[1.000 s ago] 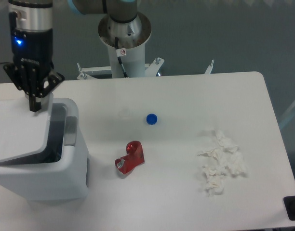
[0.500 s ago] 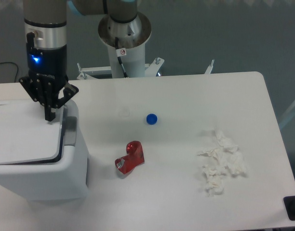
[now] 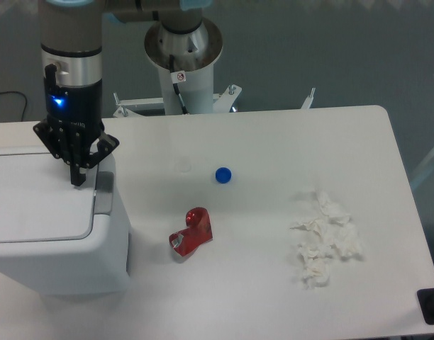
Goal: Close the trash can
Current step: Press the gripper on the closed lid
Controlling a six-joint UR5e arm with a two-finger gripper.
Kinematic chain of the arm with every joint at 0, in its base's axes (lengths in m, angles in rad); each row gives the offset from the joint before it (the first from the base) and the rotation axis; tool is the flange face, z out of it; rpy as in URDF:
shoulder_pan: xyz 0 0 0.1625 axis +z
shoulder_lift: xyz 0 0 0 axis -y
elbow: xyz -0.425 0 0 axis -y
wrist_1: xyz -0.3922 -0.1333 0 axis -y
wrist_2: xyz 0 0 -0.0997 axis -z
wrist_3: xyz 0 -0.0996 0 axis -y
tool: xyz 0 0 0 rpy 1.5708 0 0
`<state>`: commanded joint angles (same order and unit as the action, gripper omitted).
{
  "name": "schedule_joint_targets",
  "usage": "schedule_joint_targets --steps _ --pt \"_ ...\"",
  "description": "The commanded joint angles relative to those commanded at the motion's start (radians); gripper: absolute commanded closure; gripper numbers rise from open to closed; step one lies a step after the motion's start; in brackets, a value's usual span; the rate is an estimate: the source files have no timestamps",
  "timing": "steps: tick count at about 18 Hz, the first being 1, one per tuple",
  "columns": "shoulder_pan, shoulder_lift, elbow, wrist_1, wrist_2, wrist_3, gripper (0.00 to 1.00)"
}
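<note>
- Since a second ago your trash can [image 3: 57, 241] lid [image 3: 36, 202] has dropped from its tilted, half-raised pose to lie flat on the bin, and the dark gap under it has gone.
- Over the same second the gripper [image 3: 78, 178] has shifted right and down; now you see it at the lid's right edge, beside the grey latch tab [image 3: 103, 200].
- Its fingers are drawn together into one dark tip with nothing between them; you cannot tell whether that tip touches the lid.
- The trash can stands at the left end of the table [image 3: 274, 134].
- To its right you have a red object [image 3: 192, 231], a blue cap [image 3: 223, 174] further back, and crumpled white tissue [image 3: 325, 238] well apart on the right.
</note>
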<state>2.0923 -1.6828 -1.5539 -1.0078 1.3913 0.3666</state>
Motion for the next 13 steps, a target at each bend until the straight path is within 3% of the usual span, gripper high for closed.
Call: schedule_joint_targets --steps 7,13 --pt "0.000 -0.002 0.008 0.002 -0.002 0.003 1.00" --pt "0.003 -0.038 0.037 0.003 -0.002 0.002 1.00"
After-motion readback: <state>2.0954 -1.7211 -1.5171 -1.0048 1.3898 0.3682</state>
